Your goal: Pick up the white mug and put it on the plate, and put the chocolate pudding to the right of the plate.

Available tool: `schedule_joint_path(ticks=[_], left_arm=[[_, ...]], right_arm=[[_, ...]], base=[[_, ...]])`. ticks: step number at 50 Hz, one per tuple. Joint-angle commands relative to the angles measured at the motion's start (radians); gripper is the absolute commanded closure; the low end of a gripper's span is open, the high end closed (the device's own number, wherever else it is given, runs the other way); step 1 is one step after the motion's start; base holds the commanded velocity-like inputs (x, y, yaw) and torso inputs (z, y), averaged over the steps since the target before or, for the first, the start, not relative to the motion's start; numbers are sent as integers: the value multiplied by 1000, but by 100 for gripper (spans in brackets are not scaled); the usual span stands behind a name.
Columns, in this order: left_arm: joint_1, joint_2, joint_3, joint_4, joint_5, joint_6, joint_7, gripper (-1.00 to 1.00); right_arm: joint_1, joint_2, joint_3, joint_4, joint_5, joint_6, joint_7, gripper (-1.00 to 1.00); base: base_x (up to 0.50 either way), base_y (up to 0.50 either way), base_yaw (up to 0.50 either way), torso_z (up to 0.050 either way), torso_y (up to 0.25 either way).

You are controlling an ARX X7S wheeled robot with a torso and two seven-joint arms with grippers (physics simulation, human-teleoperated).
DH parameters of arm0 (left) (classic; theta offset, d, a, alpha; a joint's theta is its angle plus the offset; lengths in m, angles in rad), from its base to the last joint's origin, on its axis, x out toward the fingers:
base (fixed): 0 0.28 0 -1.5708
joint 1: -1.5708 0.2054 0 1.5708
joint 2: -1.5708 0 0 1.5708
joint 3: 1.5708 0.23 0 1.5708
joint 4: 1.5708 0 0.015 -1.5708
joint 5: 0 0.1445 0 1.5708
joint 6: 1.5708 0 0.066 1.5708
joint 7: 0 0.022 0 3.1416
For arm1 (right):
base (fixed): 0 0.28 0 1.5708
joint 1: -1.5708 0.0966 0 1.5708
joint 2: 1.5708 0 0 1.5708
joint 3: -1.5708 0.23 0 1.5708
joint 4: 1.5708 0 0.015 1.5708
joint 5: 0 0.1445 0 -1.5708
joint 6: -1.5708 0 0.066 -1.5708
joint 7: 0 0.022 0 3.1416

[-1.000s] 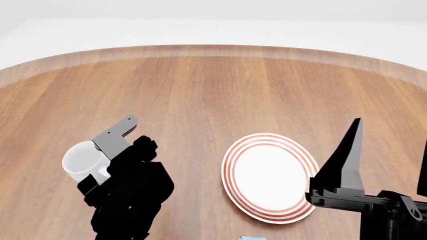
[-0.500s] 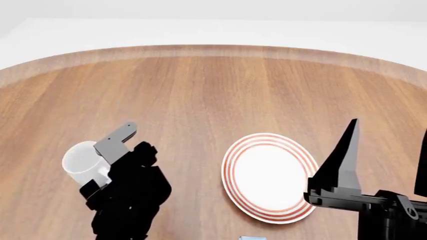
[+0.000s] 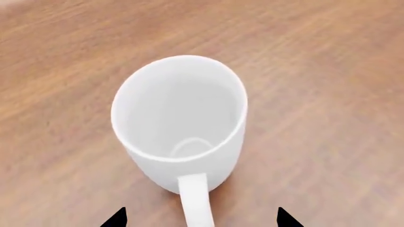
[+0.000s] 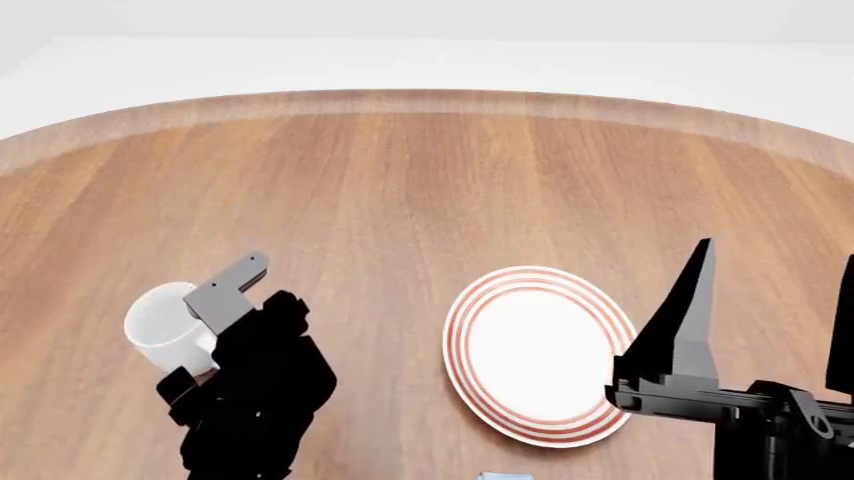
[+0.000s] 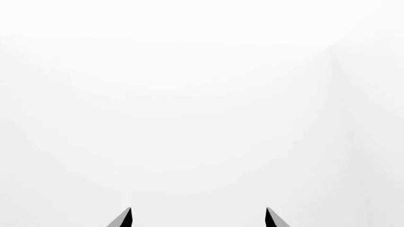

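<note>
a round wooden table (image 4: 400,180), warm brown with lengthwise grain and a paler band along its curved far edge, fills the head view; beyond it the room is plain white. the mug (image 4: 167,325) stands upright on the wood at the left, handle toward the left gripper (image 3: 197,218), whose two dark tips sit spread apart on either side of the handle without touching it. the plate (image 4: 541,352) lies flat well to the mug's right. the right gripper (image 4: 767,300) points up beside the plate, fingers parted, empty, its camera seeing only white.
</note>
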Motion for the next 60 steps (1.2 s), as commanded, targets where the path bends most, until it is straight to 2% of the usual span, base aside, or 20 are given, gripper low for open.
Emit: schedule_joint_path(ticks=[1,38,39,60], left_arm=[[-4,0,-1,-40,-14,17,13,-100],[-28,-7,9,-175,-27,90,77,-100],[-30,-7,11,-176,-27,92,82,100],[-22,-20,22,-176,-24,111,69,100]], right_arm=[[0,4,-1,2,1,-1,4,-100],[2,14,-18,18,0,-1,11,-100],[3,14,-18,20,1,-2,11,-100],[1,16,-33,30,-5,-3,15,-100]], base=[[0,0,0,0,0],[0,0,0,0,0],[0,0,0,0,0],[0,0,0,0,0]])
